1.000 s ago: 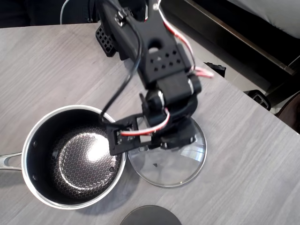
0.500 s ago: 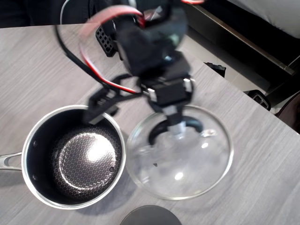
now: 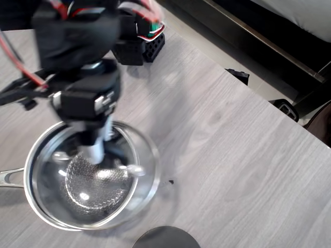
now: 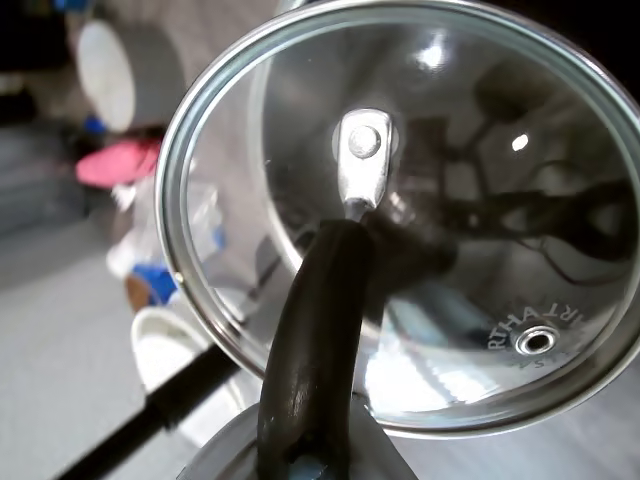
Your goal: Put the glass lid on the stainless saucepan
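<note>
The glass lid (image 3: 135, 187), clear with a steel rim, hangs blurred over the stainless saucepan (image 3: 42, 213), shifted a little to the pan's right. My gripper (image 3: 95, 151) is shut on the lid's black arched handle (image 4: 312, 340). Through the glass I see the pan's honeycomb interior (image 3: 85, 178). The pan's long steel handle (image 3: 7, 178) points left. In the wrist view the lid (image 4: 470, 250) is tilted, showing a rivet (image 4: 362, 145) and the steam vent (image 4: 537, 342). Whether the lid touches the pan's rim I cannot tell.
A dark opaque round disc (image 3: 165, 238) lies at the table's front edge. The arm's black base (image 3: 139, 47) stands at the back. Bare grey wood tabletop (image 3: 232, 170) stretches right of the pan up to the diagonal table edge (image 3: 243, 85).
The gripper lifted the lid off the table to the right of the pan and swung it left, over the pan. The arm has rotated left with it.
</note>
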Controlling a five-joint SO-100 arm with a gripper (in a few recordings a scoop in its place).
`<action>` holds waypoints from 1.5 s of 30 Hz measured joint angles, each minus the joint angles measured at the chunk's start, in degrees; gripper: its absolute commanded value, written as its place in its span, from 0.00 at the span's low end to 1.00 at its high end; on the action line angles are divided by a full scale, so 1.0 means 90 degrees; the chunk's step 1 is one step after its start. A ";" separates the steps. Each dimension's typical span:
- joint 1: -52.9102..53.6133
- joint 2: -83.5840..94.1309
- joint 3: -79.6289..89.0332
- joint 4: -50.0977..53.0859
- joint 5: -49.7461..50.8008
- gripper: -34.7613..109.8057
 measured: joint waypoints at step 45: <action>0.0713 -0.0723 -0.0215 0.0273 -0.0215 0.36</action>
